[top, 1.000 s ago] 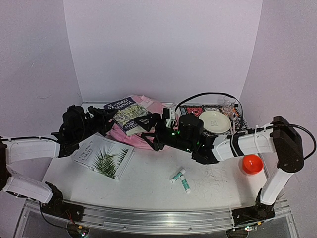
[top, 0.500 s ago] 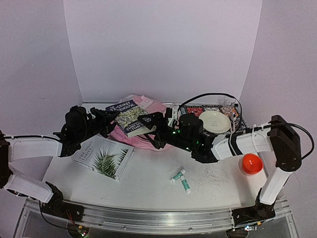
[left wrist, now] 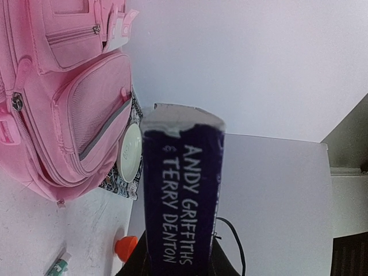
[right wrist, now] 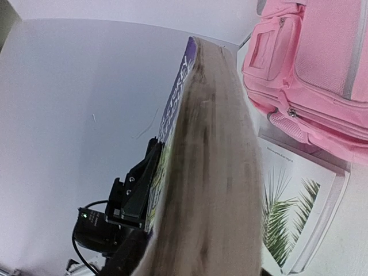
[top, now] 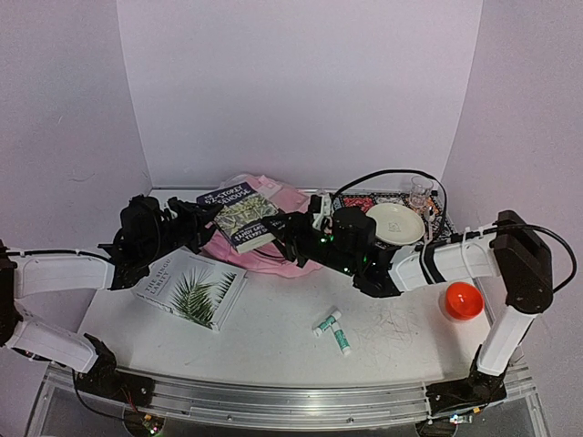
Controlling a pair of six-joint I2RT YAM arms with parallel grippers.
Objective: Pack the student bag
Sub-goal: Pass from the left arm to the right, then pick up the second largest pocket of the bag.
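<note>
- since a second ago the right gripper has shifted a touch toward 3 o'clock and now sits at the 3 o'clock edge of the paperback, which has shifted a touch toward 4 o'clock
- left gripper is clamped on the paperback's 9 o'clock side and holds it off the counter, above the bag
- right gripper: the page edge fills its wrist view, so can't tell if it grips yet; likely a second hold to steady or take over the book
- student bag lies flat at 12 o'clock on the counter, partly under the paperback, pockets up
- bag is soft pink fabric with a mesh panel; front pocket zips look shut
- paperback is thick, with a dark purple cover, white spine lettering and a rough greyish page block
- palm-leaf book lies flat at the bag's 8 o'clock; white cover
</note>
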